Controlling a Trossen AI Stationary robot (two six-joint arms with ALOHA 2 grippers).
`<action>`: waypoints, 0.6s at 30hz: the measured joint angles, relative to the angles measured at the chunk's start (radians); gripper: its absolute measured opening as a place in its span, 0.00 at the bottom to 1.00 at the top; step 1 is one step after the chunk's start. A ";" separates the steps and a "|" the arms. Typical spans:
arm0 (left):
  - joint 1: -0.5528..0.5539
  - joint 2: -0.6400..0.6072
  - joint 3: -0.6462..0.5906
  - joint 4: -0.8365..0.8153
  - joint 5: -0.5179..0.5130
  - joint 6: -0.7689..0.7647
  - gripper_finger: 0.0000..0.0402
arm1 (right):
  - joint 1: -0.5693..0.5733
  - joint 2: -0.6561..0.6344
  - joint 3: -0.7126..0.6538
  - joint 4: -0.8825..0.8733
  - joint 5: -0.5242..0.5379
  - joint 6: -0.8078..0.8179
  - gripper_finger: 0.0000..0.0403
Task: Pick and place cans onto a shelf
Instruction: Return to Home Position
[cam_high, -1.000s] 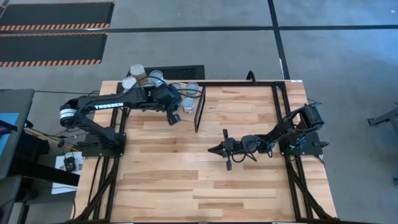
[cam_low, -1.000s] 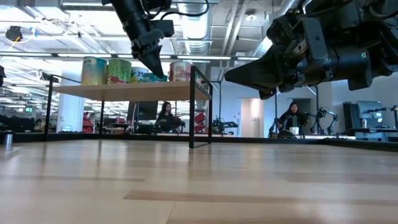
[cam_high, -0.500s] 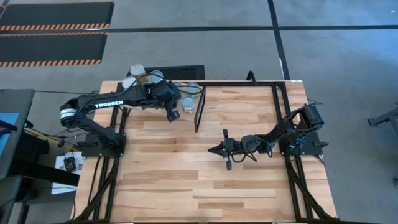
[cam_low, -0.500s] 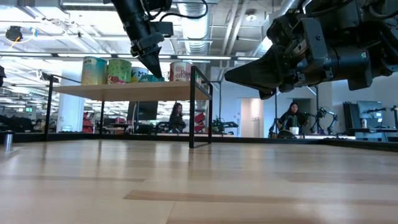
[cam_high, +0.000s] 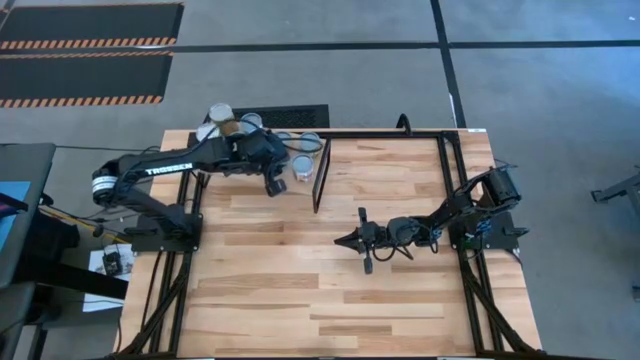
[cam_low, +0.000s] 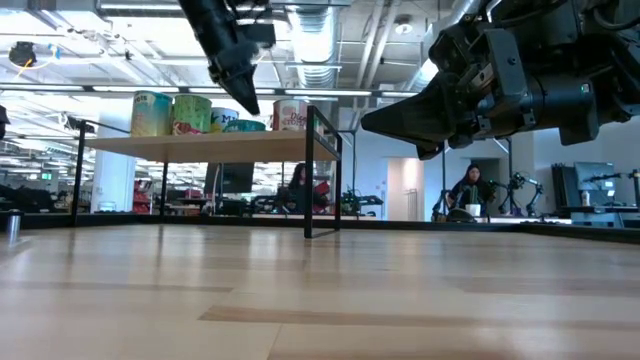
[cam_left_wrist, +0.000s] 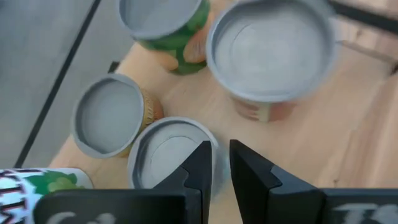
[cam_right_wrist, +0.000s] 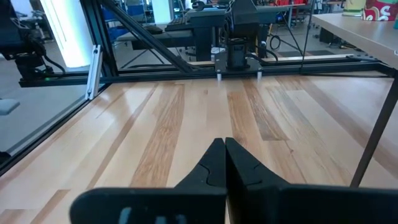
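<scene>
Several cans stand upright on their bases on the light wood shelf (cam_low: 200, 146) at the table's far left: yellow-green and colourful labels show in the low view (cam_low: 150, 113) (cam_low: 290, 114), grey round tops in the left wrist view (cam_left_wrist: 270, 50) (cam_left_wrist: 109, 115) (cam_left_wrist: 168, 152). My left gripper (cam_high: 272, 187) hangs slightly open and empty above them (cam_left_wrist: 219, 158), touching none. My right gripper (cam_high: 362, 243) is shut and empty, held low over the middle of the table.
The shelf's black frame post (cam_high: 320, 175) stands just right of the cans. A black rail frame (cam_high: 450, 140) runs round the table's edges. People sit in the room beyond the far edge (cam_low: 470, 190). Bare planks (cam_high: 300, 300) lie on the near half.
My left gripper has risen a little from among the cans and drifted slightly toward the table's left edge; the teal-topped can it stood in front of now shows in the low view. The cans stay put.
</scene>
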 joint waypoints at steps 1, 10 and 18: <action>-0.006 -0.015 0.000 0.000 0.001 0.003 0.12 | 0.000 0.000 0.000 0.000 0.000 0.000 0.02; -0.134 -0.191 -0.045 0.057 0.020 -0.002 0.12 | 0.000 0.000 0.000 -0.001 -0.003 -0.018 0.02; -0.259 -0.333 -0.258 0.328 0.115 0.006 0.12 | 0.000 -0.086 0.000 -0.097 -0.001 -0.117 0.02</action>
